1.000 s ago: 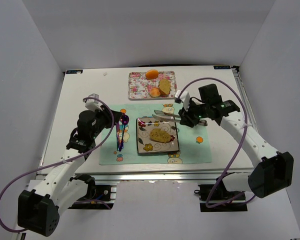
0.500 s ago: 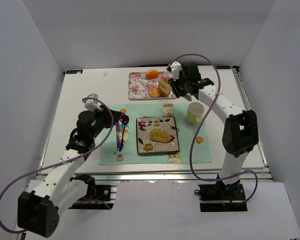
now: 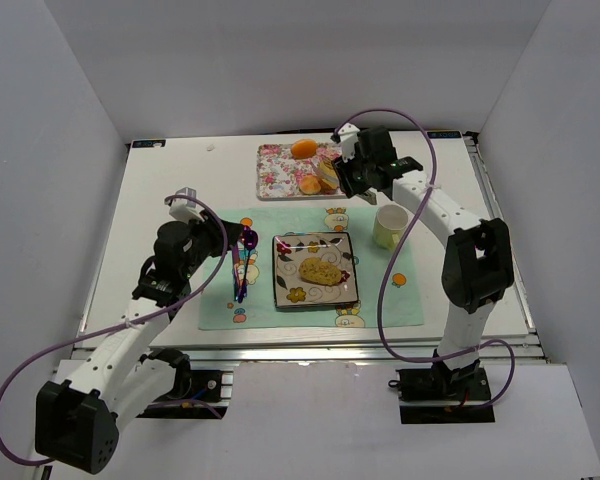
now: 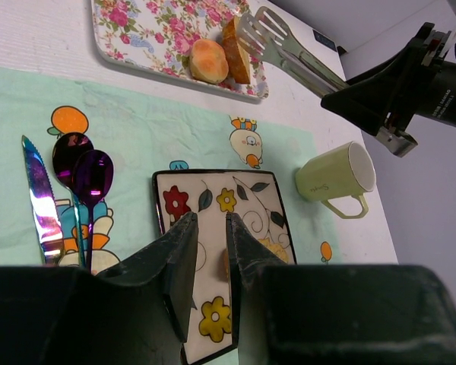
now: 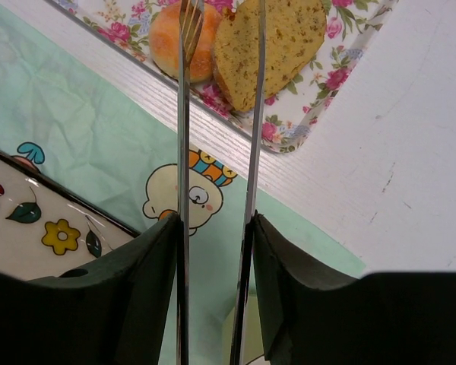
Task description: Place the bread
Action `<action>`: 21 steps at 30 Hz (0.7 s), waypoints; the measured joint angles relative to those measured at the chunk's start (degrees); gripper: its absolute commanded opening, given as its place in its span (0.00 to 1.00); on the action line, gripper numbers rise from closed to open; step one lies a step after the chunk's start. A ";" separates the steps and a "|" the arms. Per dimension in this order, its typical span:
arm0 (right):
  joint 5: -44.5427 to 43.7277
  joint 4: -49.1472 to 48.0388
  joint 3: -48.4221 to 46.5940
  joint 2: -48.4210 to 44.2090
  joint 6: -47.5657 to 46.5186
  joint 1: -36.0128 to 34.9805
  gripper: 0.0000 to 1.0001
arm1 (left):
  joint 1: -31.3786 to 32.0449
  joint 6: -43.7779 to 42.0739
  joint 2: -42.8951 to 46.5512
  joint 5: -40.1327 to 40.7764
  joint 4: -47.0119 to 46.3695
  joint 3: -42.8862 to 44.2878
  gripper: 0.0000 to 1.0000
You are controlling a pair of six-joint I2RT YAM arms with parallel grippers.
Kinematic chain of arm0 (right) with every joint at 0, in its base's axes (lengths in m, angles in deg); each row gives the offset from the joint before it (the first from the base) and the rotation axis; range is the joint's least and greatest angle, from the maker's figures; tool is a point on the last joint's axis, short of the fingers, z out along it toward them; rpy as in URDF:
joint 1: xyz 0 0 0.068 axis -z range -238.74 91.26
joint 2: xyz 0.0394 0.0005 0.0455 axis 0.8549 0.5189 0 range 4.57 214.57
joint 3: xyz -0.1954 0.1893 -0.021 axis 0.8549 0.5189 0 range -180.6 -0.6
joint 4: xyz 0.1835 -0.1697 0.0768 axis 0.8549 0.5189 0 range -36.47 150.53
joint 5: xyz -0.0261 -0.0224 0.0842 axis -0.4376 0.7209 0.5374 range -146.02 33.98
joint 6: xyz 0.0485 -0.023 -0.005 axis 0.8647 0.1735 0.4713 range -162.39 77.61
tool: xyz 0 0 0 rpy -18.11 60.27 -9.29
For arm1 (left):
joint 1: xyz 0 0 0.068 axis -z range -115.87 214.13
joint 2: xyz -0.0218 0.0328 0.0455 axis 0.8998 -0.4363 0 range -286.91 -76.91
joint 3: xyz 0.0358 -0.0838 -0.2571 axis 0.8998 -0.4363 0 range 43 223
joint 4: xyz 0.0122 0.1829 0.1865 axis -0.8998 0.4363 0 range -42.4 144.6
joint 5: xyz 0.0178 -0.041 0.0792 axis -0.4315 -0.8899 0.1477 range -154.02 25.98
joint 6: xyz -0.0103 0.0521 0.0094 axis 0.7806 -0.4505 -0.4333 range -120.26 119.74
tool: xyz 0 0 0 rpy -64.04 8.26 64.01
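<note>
Right claw (image 5: 214, 226) pinching tongs (image 5: 184, 137) over wedge slice (image 5: 277, 42), narrow end toward near edge of floral tray (image 5: 342, 70)

At the back of the desk lies the floral rectangular tray (image 3: 275, 172), carrying the round orange fruit (image 3: 303, 149) behind the small peach-coloured round bread roll (image 4: 207, 61). The tan wedge-shaped bread slice (image 5: 277, 42) touches the latter's right side. The metal tongs (image 4: 289, 49) in the right claw (image 5: 216, 251) reach over both. Nearer, the mint-green cloth placemat (image 3: 220, 305) bears the square patterned plate (image 3: 286, 292), which holds the speckled oval loaf (image 3: 320, 271). The purple spoons (image 4: 83, 163) lie left of the plate and the pale green mug (image 3: 388, 226) stands to its right.

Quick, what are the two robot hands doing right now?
The left gripper is open a little, empty.
The right gripper is closed on the metal tongs.
</note>
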 measured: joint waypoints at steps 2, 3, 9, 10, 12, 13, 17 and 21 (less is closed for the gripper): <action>-0.07 -0.02 0.00 0.00 0.50 -0.11 0.47 | 0.00 0.00 -0.28 0.00 0.00 0.00 0.32; -0.11 -0.04 0.00 0.02 0.63 -0.11 0.46 | 0.00 0.00 -0.31 0.00 0.02 0.00 0.32; -2.75 -0.81 0.00 1.79 0.98 -0.35 0.45 | 0.00 -0.02 -0.24 0.02 0.02 0.00 0.32; -3.04 -0.87 0.00 2.23 1.01 -0.35 0.45 | 0.00 -0.02 -0.22 0.02 0.04 0.00 0.32; -3.34 -0.87 0.00 3.15 1.11 -0.39 0.44 | 0.00 0.00 -0.20 0.02 0.07 0.00 0.32; -3.52 -0.85 0.00 3.50 1.16 -0.48 0.44 | 0.00 -0.02 -0.20 0.02 0.09 0.00 0.32; -3.63 -0.85 0.00 3.93 1.53 -0.57 0.43 | 0.00 -0.02 -0.13 0.02 0.50 0.00 0.32; -2.69 -0.92 0.02 3.82 2.38 -0.61 0.43 | 0.00 -0.13 0.04 0.04 1.11 0.00 0.32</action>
